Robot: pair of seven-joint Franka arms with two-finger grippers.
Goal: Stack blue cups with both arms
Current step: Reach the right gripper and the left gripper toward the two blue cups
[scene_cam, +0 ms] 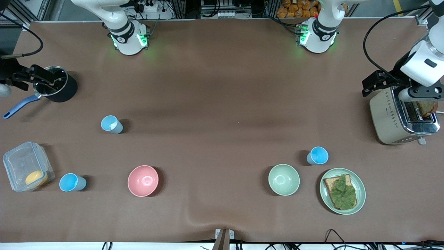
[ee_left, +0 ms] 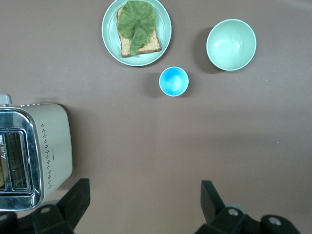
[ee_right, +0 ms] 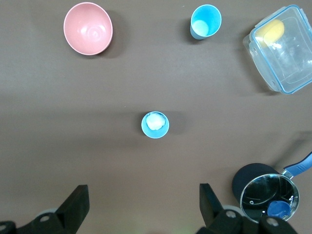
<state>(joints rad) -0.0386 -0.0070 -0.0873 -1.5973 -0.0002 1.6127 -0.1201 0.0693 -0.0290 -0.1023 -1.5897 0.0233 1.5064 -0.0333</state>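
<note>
Three blue cups stand upright and apart on the brown table. One cup is toward the right arm's end, also in the right wrist view. A second cup stands beside the clear box, nearer the front camera. The third cup stands between the green bowl and the plate. My left gripper hangs high beside the toaster, open and empty. My right gripper hangs over the black pot, open and empty.
A pink bowl and a pale green bowl sit near the front edge. A green plate holds toast with lettuce. A toaster, a black pot with a small blue thing inside, and a clear lidded box stand at the table's ends.
</note>
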